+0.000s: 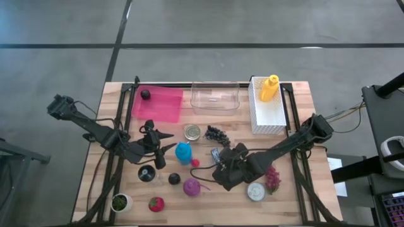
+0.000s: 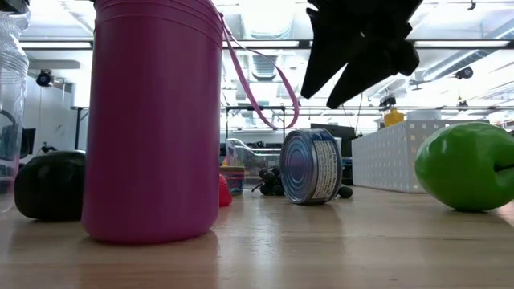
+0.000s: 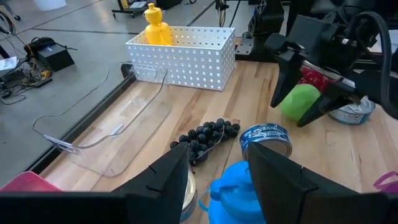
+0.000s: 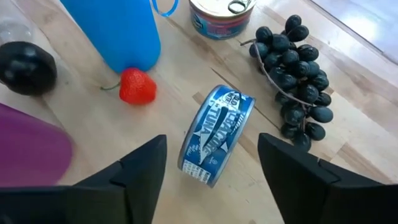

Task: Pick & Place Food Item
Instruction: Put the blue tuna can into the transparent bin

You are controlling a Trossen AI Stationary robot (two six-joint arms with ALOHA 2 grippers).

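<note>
Right wrist view: the blue can (image 4: 216,135) is seen lying on its side on the table (image 4: 373,162), untouched, under the right gripper (image 4: 211,163), jaws spread. The left gripper (image 3: 214,174) is parked over by the blue cup (image 3: 236,193), jaws apart too.

Blue-labelled tin can (image 4: 214,135) on its side on wood tabletop, beside dark grape bunch (image 4: 297,81).

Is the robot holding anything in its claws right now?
No. The right gripper is open above the blue can lying on its side, not touching it. The left gripper is open too, with nothing between its fingers.
</note>
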